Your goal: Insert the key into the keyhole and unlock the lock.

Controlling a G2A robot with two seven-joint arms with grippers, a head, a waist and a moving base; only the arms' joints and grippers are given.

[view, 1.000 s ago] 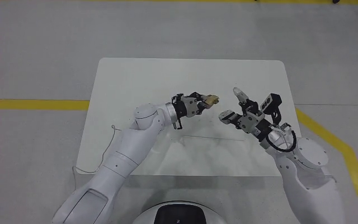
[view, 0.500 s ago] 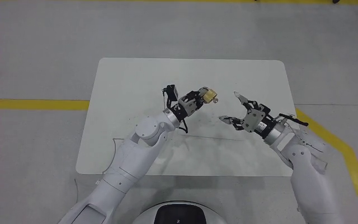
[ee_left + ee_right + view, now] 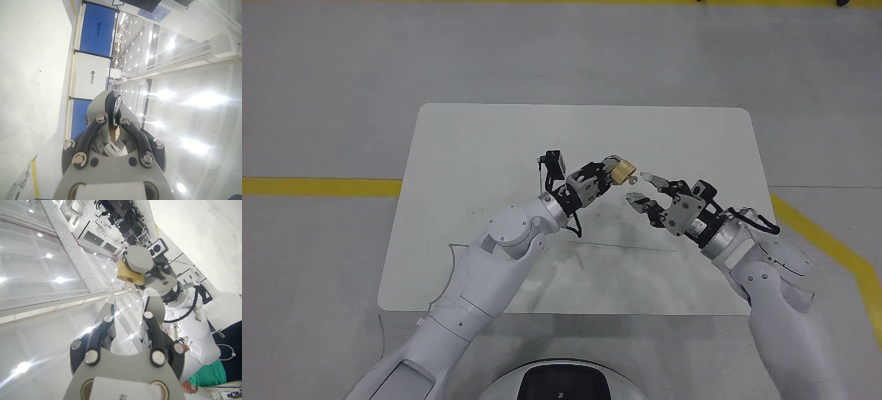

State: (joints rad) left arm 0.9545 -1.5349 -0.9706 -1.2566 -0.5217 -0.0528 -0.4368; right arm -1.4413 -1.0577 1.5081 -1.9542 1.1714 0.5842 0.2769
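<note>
Count: one brass lock (image 3: pixel 621 172), one key (image 3: pixel 129 287), its head jutting from the keyhole.
Lock is held over the surface (image 3: pixel 492 140), about 1 o'clock of centre, pinched by the left gripper (image 3: pixel 612 174) fingers.
Right gripper (image 3: pixel 640 190) is at the lock's 4 o'clock, fingers spread, empty.
Judged: lock dense, rigid, slick. Key small and thin, so pinch its flat head.

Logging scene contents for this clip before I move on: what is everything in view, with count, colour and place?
lock: one, brass, held above the table in the left gripper
key: one, silver, in the lock's keyhole, head toward the right gripper
table: one, white, under both arms
floor line: yellow, on the grey floor at both sides of the table
left gripper: one, grey and black, fingers shut on the lock
right gripper: one, grey and black, fingers open, near the key
</note>
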